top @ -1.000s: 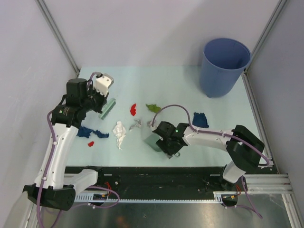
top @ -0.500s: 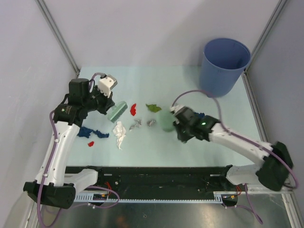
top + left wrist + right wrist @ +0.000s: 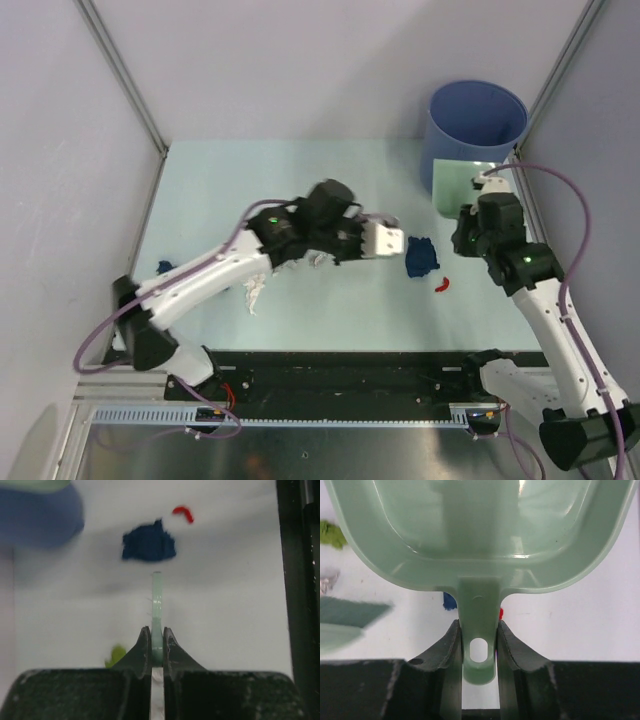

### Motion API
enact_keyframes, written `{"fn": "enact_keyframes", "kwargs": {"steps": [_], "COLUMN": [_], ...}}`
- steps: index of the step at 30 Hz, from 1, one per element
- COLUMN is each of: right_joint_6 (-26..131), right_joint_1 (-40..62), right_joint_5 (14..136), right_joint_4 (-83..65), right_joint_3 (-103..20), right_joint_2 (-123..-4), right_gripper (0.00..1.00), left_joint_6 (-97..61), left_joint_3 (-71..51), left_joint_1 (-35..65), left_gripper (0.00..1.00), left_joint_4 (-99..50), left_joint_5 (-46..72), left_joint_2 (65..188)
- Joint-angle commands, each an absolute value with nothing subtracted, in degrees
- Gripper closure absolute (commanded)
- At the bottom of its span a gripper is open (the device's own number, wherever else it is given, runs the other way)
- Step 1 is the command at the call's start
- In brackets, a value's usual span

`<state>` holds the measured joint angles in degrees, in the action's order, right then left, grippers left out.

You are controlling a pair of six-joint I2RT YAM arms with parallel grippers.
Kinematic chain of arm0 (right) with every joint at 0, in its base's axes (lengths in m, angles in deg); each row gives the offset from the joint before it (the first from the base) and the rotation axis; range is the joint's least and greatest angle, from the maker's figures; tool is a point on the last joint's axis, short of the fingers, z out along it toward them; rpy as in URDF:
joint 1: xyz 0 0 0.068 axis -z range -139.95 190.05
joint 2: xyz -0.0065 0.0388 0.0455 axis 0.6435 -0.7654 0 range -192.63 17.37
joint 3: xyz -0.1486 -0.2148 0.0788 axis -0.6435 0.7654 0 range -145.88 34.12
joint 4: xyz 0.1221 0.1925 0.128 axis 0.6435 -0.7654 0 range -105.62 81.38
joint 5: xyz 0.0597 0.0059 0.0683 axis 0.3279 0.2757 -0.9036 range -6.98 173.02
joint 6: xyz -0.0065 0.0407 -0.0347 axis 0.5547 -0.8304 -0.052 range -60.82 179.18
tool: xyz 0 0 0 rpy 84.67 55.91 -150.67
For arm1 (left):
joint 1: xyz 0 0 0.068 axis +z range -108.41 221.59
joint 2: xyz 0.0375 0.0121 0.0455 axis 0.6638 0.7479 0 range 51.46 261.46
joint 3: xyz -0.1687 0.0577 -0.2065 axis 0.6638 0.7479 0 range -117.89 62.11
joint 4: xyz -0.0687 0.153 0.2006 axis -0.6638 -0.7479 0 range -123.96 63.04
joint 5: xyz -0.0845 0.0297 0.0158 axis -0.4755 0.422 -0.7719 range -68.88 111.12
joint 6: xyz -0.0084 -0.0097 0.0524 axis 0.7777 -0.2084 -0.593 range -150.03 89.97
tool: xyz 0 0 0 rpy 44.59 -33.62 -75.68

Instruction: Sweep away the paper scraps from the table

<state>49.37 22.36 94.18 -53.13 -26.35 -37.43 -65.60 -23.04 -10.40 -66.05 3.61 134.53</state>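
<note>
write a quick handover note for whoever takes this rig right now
Left gripper: fingers shut on the pale green plastic hand brush, over mid-table.
Right gripper: fingers shut on the handle of the pale green plastic dustpan, held beside the blue plastic bucket; pan looks empty.
On the pale mint-green table: dark blue paper wad and red scrap ahead of the brush, white wad and second dark blue scrap to the left, green scrap beside the left fingers.
Done: nothing visibly collected. Left: sweep every scrap into the pan, tip into the bucket.
</note>
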Motion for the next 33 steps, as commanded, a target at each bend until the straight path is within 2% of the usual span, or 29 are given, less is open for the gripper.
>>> {"fn": "enact_keyframes", "kwargs": {"steps": [1,7,12,16,20,27,33], "right_joint_6": [52.8,53.9,54.2,54.3,54.4,54.3,54.3], "right_joint_1": [30.3,37.6,39.2,39.5,39.5,39.4,39.4], "right_joint_5": [90.9,88.0,89.4,88.5,88.3,86.8,85.9], "right_joint_4": [-53.8,-52.8,-53.3,-53.2,-53.2,-53.6,-53.9], "right_joint_3": [-30.3,-30.5,-30.5,-30.5,-30.5,-30.5,-30.4], "right_joint_2": [-34.2,-33.8,-33.6,-33.4,-33.8,-33.7,-33.0], "right_gripper": [1.0,1.0,1.0,1.0,1.0,1.0,1.0], "left_joint_6": [-83.3,-100.8,-102.1,-101.0,-98.8,-98.9,-95.0], "left_joint_3": [-31.7,-42.3,-57.0,-62.4,-61.4,-50.9,-43.8], "left_joint_1": [-18.4,-25.0,-26.1,-27.2,-27.6,-26.7,-22.8], "left_gripper": [1.0,1.0,1.0,1.0,1.0,1.0,1.0], "left_joint_4": [-63.2,-63.1,-63.0,-62.4,-62.4,-62.4,-62.6], "left_joint_5": [8.4,8.8,1.4,-1.3,-3.3,-2.9,-2.6], "left_joint_2": [144.6,158.0,169.6,174.1,176.5,177.2,171.7]}}
